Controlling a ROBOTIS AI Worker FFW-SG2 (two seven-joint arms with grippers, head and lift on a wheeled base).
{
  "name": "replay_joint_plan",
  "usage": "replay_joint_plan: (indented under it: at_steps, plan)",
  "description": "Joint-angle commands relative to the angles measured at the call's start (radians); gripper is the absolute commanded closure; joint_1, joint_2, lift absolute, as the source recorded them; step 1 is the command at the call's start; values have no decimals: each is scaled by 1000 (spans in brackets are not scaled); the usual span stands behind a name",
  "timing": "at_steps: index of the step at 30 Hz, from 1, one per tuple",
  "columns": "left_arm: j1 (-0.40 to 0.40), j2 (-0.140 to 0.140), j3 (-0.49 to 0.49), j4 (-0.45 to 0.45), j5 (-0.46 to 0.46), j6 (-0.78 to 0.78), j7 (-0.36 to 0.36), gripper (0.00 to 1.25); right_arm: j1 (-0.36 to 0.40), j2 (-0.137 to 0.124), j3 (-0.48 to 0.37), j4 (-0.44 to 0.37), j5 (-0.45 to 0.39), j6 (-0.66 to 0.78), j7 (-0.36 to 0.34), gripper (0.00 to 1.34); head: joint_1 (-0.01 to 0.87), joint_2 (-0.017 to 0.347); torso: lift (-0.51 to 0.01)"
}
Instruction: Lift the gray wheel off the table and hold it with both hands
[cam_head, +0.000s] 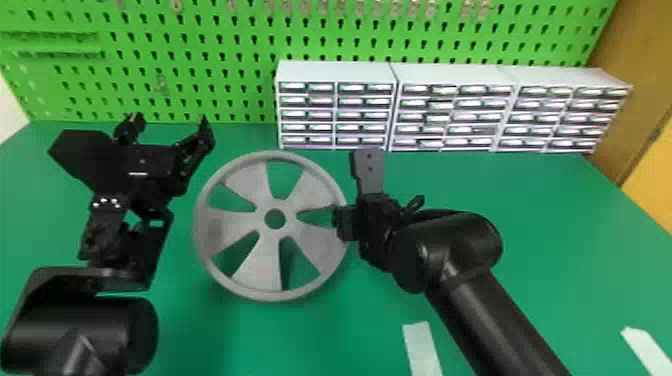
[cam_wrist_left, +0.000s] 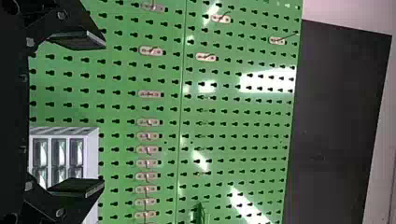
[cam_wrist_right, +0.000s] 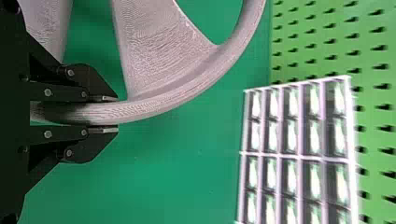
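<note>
Arms overhang green table, pegboard behind, left claw wide, right claw gripping wheel.

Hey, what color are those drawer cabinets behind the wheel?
White cabinets, showing best in the head view.

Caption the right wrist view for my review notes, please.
Right jaws shut on the wheel rim, with drawers and pegboard beyond.
</note>
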Motion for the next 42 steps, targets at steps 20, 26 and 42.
replay_joint_plan:
  at_steps: [20,26,42]
  plan:
    - [94,0,-88,-34,37,0,30,236,52,1,-67,80,202,-599,7,1250,711,15,-98]
    - [107,0,-94,-34,40,0,33,237,65,1,-73,113,247,-763,3,1250,711,15,-98]
    - [117,0,-92,-17,49,0,39,239,104,1,-10,186,247,-1120,-91,1251,711,15,-98]
